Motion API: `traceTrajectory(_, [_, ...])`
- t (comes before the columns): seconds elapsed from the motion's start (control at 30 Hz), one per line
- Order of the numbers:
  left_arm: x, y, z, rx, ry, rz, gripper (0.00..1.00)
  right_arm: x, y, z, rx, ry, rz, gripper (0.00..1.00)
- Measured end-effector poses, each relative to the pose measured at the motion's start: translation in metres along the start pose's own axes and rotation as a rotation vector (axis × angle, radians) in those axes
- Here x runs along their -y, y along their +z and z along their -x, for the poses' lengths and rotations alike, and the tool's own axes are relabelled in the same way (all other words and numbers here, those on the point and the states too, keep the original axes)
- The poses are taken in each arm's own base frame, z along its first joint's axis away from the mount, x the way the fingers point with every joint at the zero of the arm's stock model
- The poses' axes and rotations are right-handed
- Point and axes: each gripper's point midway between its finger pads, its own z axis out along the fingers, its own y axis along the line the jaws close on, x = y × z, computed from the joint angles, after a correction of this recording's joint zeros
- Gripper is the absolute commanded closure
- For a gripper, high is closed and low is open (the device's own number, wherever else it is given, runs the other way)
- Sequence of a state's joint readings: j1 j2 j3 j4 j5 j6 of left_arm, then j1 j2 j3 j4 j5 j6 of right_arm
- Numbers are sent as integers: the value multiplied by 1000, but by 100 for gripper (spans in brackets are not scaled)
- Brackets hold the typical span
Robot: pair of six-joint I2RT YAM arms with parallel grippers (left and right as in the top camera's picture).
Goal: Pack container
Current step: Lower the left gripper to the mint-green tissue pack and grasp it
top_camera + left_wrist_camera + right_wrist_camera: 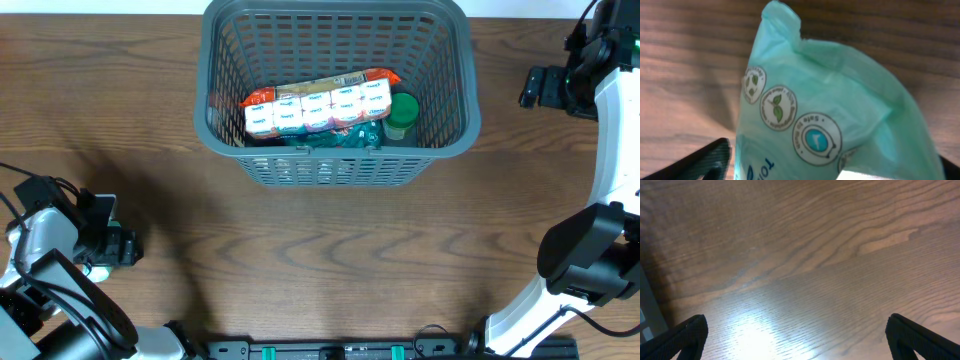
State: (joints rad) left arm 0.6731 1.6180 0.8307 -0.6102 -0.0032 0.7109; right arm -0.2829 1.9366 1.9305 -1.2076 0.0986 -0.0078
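Near left: left gripper (118, 247) is largely hidden under its arm. A mint-green pouch (830, 115), its print cut off, sits between the fingers; grip cannot be confirmed. Far centre: container (335, 165) holds a white bottle multipack (320, 105) and a green-capped jar (403, 112). Far right: right gripper (796, 325), fingers apart over the table (805, 255).

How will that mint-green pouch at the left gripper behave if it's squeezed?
The mint-green pouch looks like thin, creased film, so it is probably floppy and will yield under pressure. Its smooth surface may slip.
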Motion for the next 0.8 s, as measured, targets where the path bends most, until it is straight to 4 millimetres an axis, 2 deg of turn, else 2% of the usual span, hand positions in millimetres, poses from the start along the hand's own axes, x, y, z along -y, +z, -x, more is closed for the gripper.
traceTrajectory(0.17, [-2, 1, 3, 12, 5, 6, 38, 0, 0, -1, -5, 1, 0, 1])
traceTrajectory(0.27, [-2, 1, 3, 10, 1, 8, 53, 0, 0, -1, -6, 3, 0, 1])
traceTrajectory(0.4, [-2, 1, 2, 7, 5, 7, 58, 0, 0, -2, -7, 3, 0, 1])
traceTrajectory(0.47, [-2, 2, 2, 7, 1, 6, 66, 0, 0, -2, -7, 2, 0, 1])
traceTrajectory(0.63, [-1, 2, 3, 6, -25, 6, 76, 0, 0, -2, -7, -1, 0, 1])
traceTrajectory(0.7, [1, 2, 4, 6, -28, 8, 87, 0, 0, -2, -7, -4, 0, 1])
traceTrajectory(0.8, [6, 0, 11, 15, -26, 11, 94, 0, 0, -2, -6, -4, 0, 1])
